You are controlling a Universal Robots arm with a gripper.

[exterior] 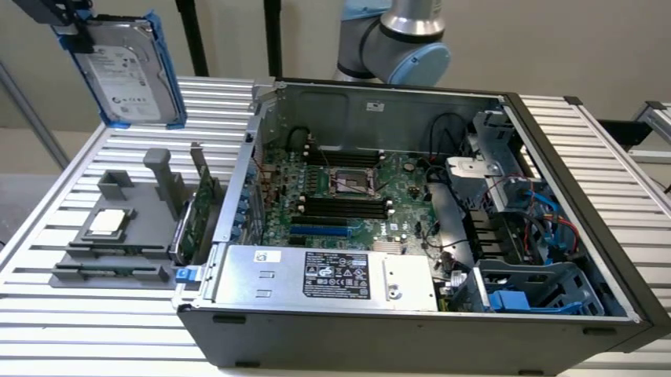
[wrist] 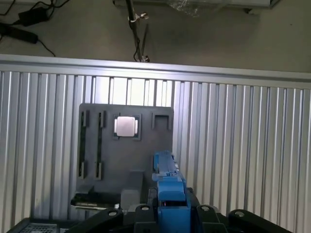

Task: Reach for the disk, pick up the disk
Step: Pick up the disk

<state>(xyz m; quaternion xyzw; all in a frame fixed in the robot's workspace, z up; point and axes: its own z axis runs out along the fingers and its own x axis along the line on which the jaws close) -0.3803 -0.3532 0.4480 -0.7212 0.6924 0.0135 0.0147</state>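
Gripping well here means a firm, centred pinch so the disk point(exterior: 126, 72) cannot swing or slip. The tool point(exterior: 71, 30) is closed on its blue-railed top end, upper left of the frame, above the worktop point(exterior: 94, 330). Its long axis hangs nearly upright, label facing the camera.

Labels on the disk point(exterior: 126, 75), silver box point(exterior: 327, 280), illegible

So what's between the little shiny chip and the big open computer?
In the exterior view, a green circuit card stands on edge between the chip and the computer case.
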